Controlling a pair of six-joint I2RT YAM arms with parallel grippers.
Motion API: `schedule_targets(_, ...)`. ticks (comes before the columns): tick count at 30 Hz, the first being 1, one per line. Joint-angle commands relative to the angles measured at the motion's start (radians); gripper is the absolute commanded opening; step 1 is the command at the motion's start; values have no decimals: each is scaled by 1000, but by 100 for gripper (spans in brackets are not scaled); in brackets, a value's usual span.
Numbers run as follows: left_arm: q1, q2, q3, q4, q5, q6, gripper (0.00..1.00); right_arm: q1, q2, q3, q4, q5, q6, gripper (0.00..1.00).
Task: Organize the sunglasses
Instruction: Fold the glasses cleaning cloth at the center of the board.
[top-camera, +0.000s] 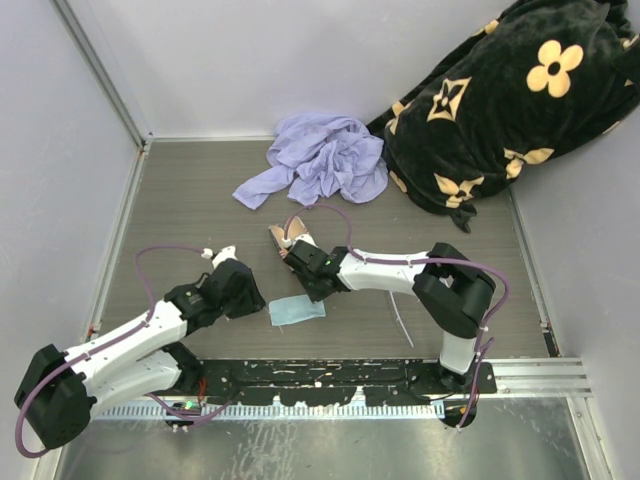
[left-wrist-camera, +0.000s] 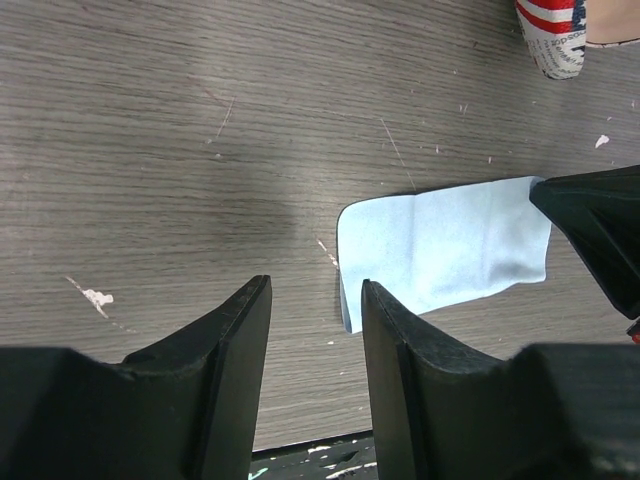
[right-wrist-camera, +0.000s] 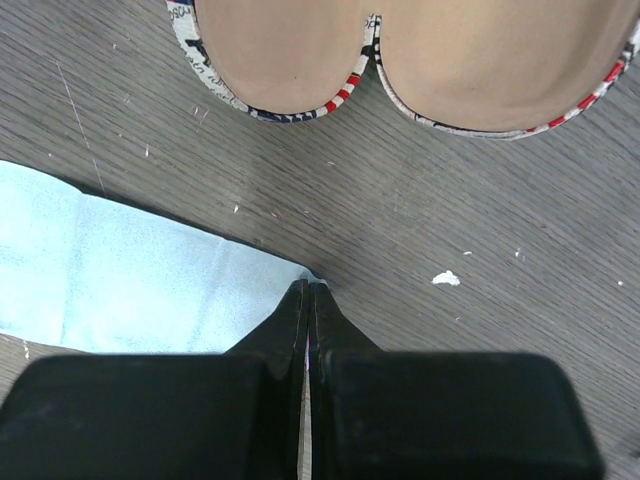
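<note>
Right gripper (right-wrist-camera: 308, 288) fingers pressed together, apparently pinching a corner of the light-blue cloth (left-wrist-camera: 450, 250); left gripper (left-wrist-camera: 315, 290) open, holding nothing. Printed case (right-wrist-camera: 480, 60) lies open, nothing visible inside. The sunglasses are not yet stowed (perhaps the thin white sliver (top-camera: 403, 322) beneath the right arm).

The sunglasses (top-camera: 401, 320) show only in part, and only from overhead. What can be seen is a slim white strip (apparently one of the long side arms) lying flat on the bench (top-camera: 200, 200). It runs from beneath the right arm (top-camera: 390, 272) toward the near edge, slanting slightly rightward. The lenses and front of the frame are hidden, so it is unclear whether the pair is folded or open.
</note>
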Motion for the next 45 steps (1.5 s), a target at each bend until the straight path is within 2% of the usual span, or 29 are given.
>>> schedule_targets(1,8,-3,52,18,0,30,43,1,-45,-10,23,39,-13,1)
schedule_targets(5,12,2,63,23,9,39,43,1,-101,-20,59,39,-20,1)
schedule_targets(11,19,39,92,38,37,77,51,1,-143,-25,71,-1,-24,1)
schedule_targets(18,23,86,96,105,81,100,52,1,-161,-37,61,17,-15,1)
schedule_targets(30,22,269,145,177,138,153,47,1,-174,-78,72,20,19,1)
schedule_targets(39,23,370,204,130,119,189,42,1,-177,-82,79,19,19,1)
schedule_targets(45,22,384,195,120,121,197,40,1,-174,-89,87,20,21,1)
